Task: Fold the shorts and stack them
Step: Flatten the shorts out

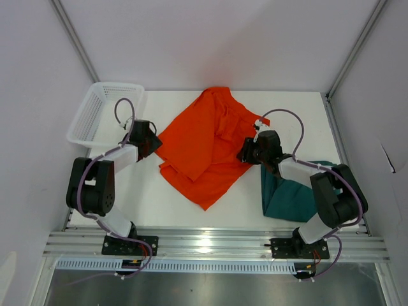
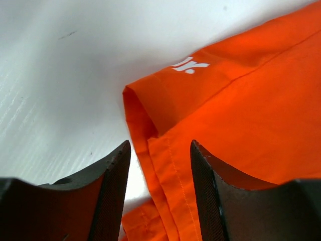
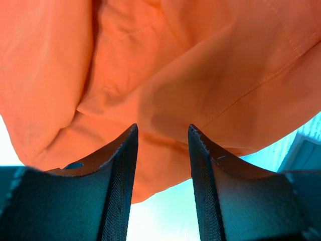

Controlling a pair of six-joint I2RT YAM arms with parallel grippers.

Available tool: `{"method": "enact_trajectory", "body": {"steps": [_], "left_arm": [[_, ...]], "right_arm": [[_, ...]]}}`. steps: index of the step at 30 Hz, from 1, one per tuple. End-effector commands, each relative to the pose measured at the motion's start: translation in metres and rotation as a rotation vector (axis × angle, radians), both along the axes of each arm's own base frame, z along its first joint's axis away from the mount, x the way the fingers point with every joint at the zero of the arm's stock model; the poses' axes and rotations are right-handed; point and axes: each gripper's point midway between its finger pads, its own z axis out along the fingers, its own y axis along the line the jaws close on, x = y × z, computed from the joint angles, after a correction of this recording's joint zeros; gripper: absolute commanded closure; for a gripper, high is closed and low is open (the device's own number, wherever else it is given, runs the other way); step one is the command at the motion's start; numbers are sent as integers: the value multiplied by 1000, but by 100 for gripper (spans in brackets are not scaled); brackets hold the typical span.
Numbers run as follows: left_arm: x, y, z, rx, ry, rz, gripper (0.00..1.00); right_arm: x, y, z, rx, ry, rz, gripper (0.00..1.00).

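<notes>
1. The orange shorts (image 1: 203,148) lie rumpled in the middle of the desk (image 1: 143,201), their top reaching the far edge and one pointed corner aimed at the near edge; a loose fold lies across their middle
2. The dark teal shorts (image 1: 285,196) sit bunched by the near right corner of the desk, partly covered by the right arm and apart from the orange pair
3. The left hand (image 1: 155,146) is at the left edge of the orange shorts, low over the desk. In the left wrist view its two fingers (image 2: 113,191) stand apart with a moderate gap, and the stitched hem of the orange cloth runs down between them; they are not closed on it
4. A small white printed mark (image 2: 190,66) shows on the orange cloth just past that hem, where the edge is turned over on itself
5. The right hand (image 1: 245,153) is at the right edge of the orange shorts, on the side towards the teal pair. In the right wrist view its fingers (image 3: 120,186) are likewise parted, a moderate gap between them, with folds of orange cloth just beyond the tips and nothing clamped
6. A white mesh basket (image 1: 95,105) stands at the far left corner of the desk, just beyond the left arm and apart from both pairs of shorts
</notes>
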Motion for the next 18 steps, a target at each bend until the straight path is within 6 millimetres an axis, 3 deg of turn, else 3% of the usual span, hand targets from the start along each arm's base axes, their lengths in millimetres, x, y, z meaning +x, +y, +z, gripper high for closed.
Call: {"method": "enact_trajectory", "body": {"steps": [1,14,18], "left_arm": [[20,2,9,-29,-56,15,46],[50,6,-3,-19,-106,16,57],[55,5,-5,-24,-115,11,69]], "right_arm": [[15,4,34,46,-135,-24,53],[13,-1,42,51,-177,-36,54],[14,-3,42,48,-178,-46,54]]}}
